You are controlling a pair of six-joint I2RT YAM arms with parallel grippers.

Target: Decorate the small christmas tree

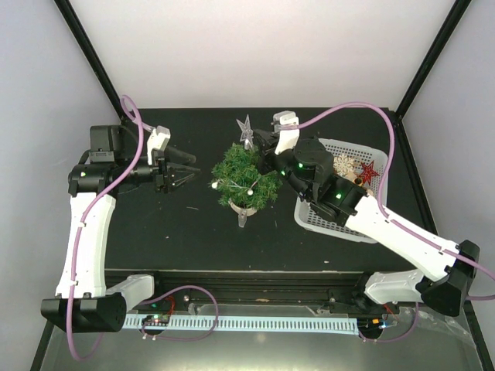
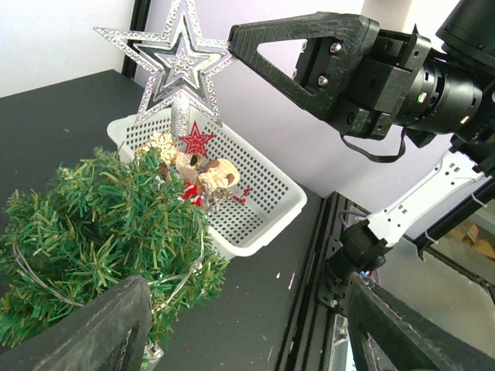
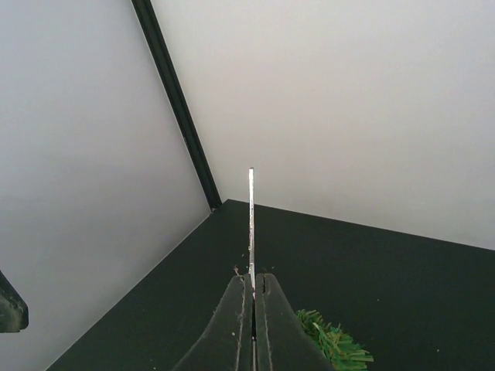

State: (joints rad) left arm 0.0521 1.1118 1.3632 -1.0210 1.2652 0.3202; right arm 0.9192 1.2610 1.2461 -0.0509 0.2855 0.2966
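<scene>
Now we seat star (image 1: 246, 130) on tree (image 1: 246, 179): keep it upright, line stem over top sprig, lower slowly, let go only once seated. Right gripper (image 1: 260, 145) clenched on star; tree just below, nearer us. Left gripper (image 1: 186, 171) spread, empty, left of tree.

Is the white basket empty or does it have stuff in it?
Not empty: the white basket holds a red star and other ornaments.

Robot lab cell, plain white walls (image 1: 255, 54), black corner posts (image 1: 87, 54), black tabletop (image 1: 170, 232), slotted cable duct (image 1: 255, 323).
</scene>
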